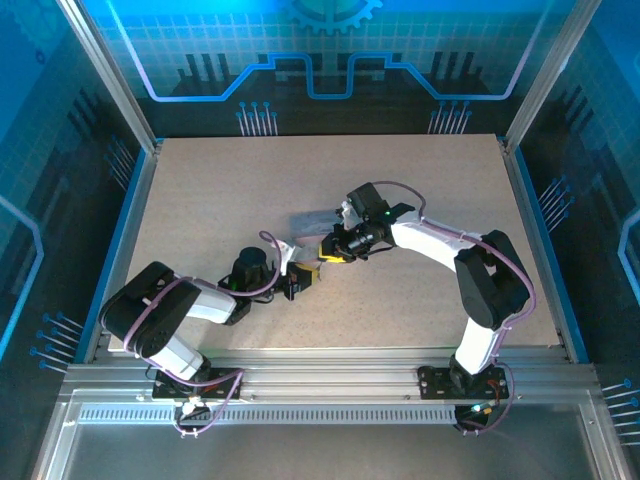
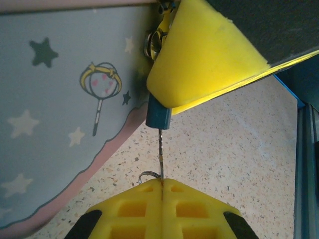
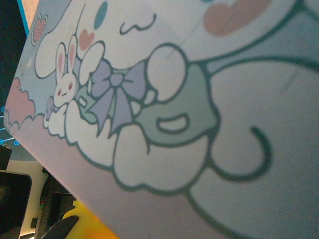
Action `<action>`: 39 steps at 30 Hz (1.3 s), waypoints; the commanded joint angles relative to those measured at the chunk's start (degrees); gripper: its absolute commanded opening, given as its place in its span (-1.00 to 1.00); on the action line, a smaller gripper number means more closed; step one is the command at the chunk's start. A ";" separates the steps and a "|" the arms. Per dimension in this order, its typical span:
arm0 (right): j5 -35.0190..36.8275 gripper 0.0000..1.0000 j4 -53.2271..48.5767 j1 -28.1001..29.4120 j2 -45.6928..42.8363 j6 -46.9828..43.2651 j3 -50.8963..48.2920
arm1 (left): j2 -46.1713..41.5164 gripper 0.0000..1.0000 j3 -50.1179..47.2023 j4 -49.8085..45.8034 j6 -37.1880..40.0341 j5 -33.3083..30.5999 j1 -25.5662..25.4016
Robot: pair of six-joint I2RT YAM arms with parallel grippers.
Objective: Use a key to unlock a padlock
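Observation:
In the left wrist view my left gripper is shut on the thin dark key, with a small wire ring beside the fingertips. The key's blade runs straight up into the bottom of the small dark blue padlock. A yellow finger of my right gripper covers the padlock's upper part, and a bit of the silvery shackle shows beside it. From above, the left gripper and right gripper meet near the middle of the table. A sliver of the right gripper's yellow finger shows at the right wrist view's bottom edge.
A rounded tin printed with stars and a cartoon bunny lies right behind the grippers. It takes up the left side of the left wrist view and most of the right wrist view. The speckled table has blue side rails.

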 commanded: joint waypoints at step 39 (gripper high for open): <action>-4.48 -1.00 -0.25 -1.32 -2.43 -0.61 0.16 | -0.19 -1.00 -2.63 7.05 0.67 -1.75 -0.79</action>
